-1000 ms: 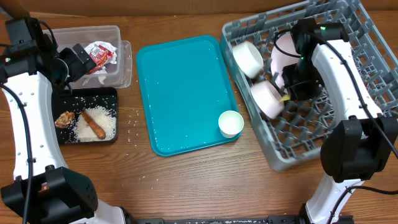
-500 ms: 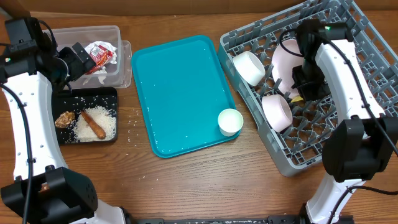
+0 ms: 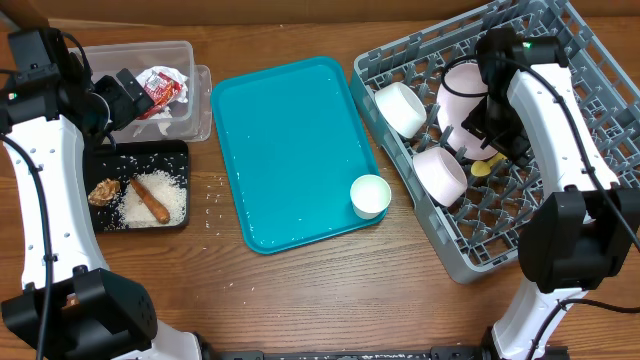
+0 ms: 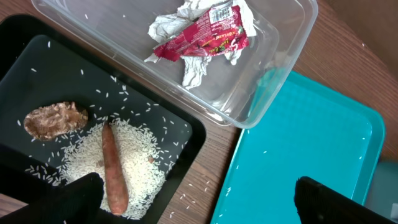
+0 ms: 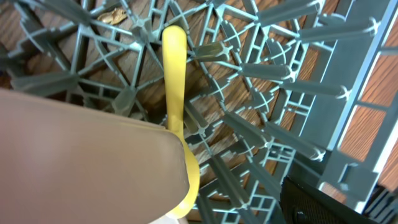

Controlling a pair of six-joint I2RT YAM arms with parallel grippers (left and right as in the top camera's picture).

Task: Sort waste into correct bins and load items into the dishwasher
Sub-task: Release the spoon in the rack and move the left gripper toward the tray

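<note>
The dishwasher rack (image 3: 560,215) at the right holds two white bowls (image 3: 400,108) (image 3: 441,176), a white plate (image 3: 462,92) on edge and the yellow spoon (image 3: 483,167). My right gripper (image 3: 490,138) hangs open just above the spoon (image 5: 174,68), which lies loose on the rack's grid (image 5: 261,124); a blurred bowl (image 5: 81,162) hides its left finger. A small white cup (image 3: 371,196) stands on the teal tray (image 3: 290,150). My left gripper (image 3: 118,95) (image 4: 205,208) is open over the bins. The clear tub (image 4: 273,68) holds crumpled paper with a red wrapper (image 4: 205,31). The black tray (image 4: 186,134) holds a sausage (image 4: 114,168), a food lump (image 4: 55,118) and rice (image 4: 146,155).
Stray rice grains (image 3: 212,190) lie on the wood between the black tray and the teal tray. The rack's upright pegs (image 5: 292,81) stand close around my right gripper. Cardboard runs along the table's back edge (image 3: 300,12).
My right gripper has opened and let go of the yellow spoon, which now lies in the rack. The rack and its bowls shifted slightly. The left arm has not moved.
</note>
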